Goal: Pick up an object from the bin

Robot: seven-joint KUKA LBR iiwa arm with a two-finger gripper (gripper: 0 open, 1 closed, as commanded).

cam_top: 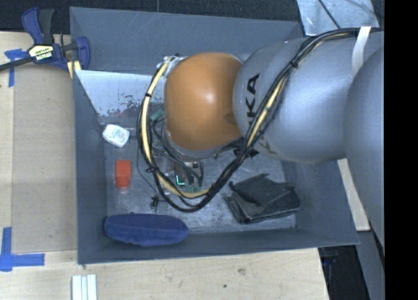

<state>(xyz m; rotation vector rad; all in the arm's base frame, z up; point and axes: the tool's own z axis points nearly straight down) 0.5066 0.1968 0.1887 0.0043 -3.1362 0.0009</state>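
Orange block (123, 174) lies near the gripper (182, 182), toward the view's left, long axis running up-down in view; I cannot tell whether the gripper is open or closed.

One camera hangs close above the bin (89, 181), looking down a little aslant; the arm (313, 102) crosses its right side.

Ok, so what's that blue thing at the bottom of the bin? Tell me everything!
The blue thing is a long, rounded, dark blue lump that looks soft, like cloth. It lies flat on the floor of the bin, lengthwise along the near wall at the picture's lower left. Nothing rests on it. The small orange block lies apart from it, further up.
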